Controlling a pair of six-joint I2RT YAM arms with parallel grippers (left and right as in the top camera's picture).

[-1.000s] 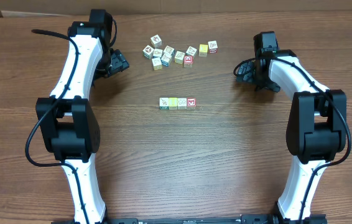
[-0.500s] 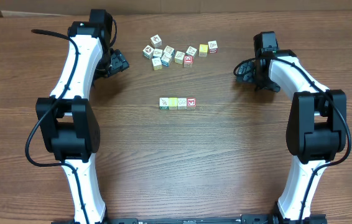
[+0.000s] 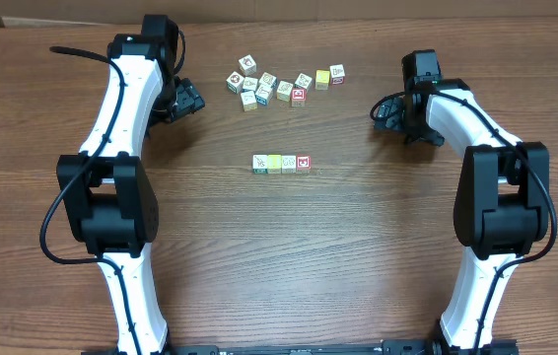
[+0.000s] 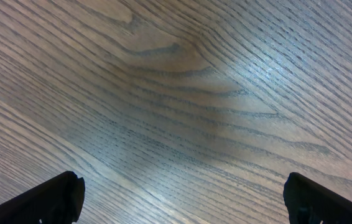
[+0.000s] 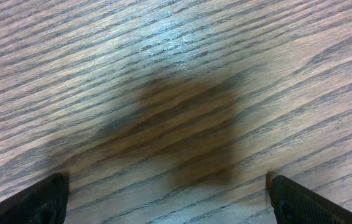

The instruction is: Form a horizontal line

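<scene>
The left arm (image 3: 126, 108) is reaching up along the left side of the frame from its base at the bottom edge, bending at a black elbow and folding over at the top. Its wrist is angling back down toward the centre. The left gripper (image 3: 188, 102) is hanging low over bare wood in the upper left. In its wrist view the left gripper (image 4: 185, 202) is standing spread wide, one black fingertip in each bottom corner and only wood grain between them.

The right arm (image 3: 476, 148) is mirroring this on the right side. The right gripper (image 3: 385, 111) is pointing inward toward the middle of the upper right. It is gaping just as wide in its own view (image 5: 166, 199), casting a soft dark shadow on the wood and pinching nothing.

The horizontal line (image 3: 282, 164) is sitting at the centre of the frame, well apart from both grippers. It is a short straight row of tiny picture cubes touching edge to edge, a white-green one at its left end and a red-faced one at its right. Above it, near the top centre, a loose cluster of similar cubes (image 3: 281, 84) is lying scattered.

The brown wood-grain tabletop (image 3: 358, 247) is filling the view, and a black cable (image 3: 67, 51) is looping off the left arm.
</scene>
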